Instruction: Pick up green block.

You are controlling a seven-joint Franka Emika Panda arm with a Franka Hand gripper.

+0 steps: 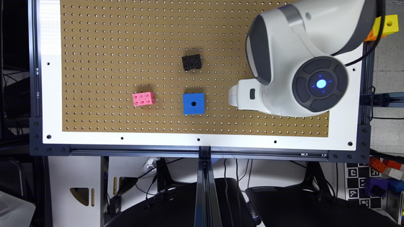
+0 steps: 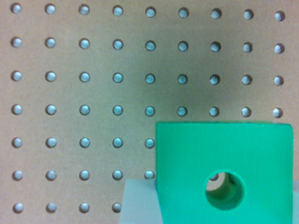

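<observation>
The green block (image 2: 187,158) is a bright green cube with a round dark hole in its face, seen close up in the wrist view. Pale, blurred fingers (image 2: 140,203) press against it on both sides, so my gripper (image 2: 219,205) is shut on it. Brown pegboard (image 2: 93,93) lies behind the block. In the exterior view the gripper (image 1: 235,96) shows as a white part below the big white arm (image 1: 300,63), over the board's right half. The arm covers the block there.
A blue cube with a hole (image 1: 193,103) sits just to the exterior view's left of the gripper. A pink brick (image 1: 144,99) lies further left, and a black brick (image 1: 192,62) sits toward the back. A yellow cube (image 1: 389,24) rests off the board at the far right.
</observation>
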